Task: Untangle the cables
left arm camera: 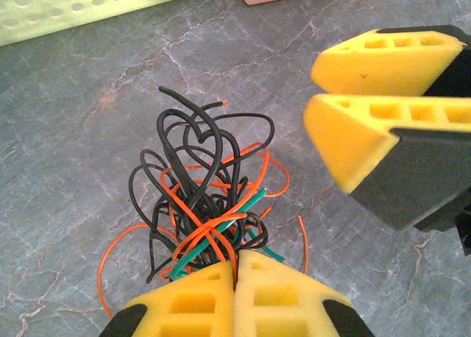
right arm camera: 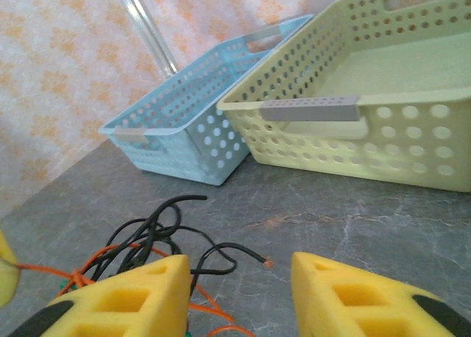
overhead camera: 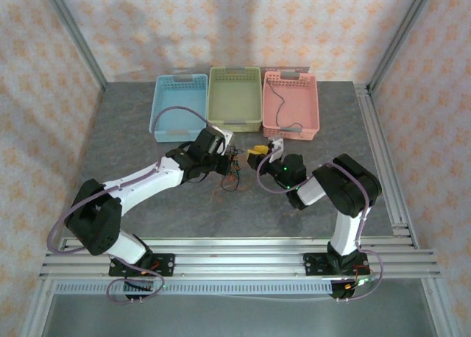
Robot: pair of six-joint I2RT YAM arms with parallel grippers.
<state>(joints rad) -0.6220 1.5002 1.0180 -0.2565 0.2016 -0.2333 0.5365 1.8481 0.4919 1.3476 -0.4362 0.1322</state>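
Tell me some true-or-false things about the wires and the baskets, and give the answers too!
1. The green basket stands between the blue basket and the pink basket. True.
2. The right gripper holds a cable. False: it is open, its jaws apart with nothing between them.
3. The left gripper is shut on the cables. True.
4. A black cable lies in the blue basket. False: the black cable lies in the pink basket.

The right hand (right arm camera: 239, 269) gapes near cables (right arm camera: 145, 236), blue basket (right arm camera: 199, 131) and green basket (right arm camera: 383, 138) behind.
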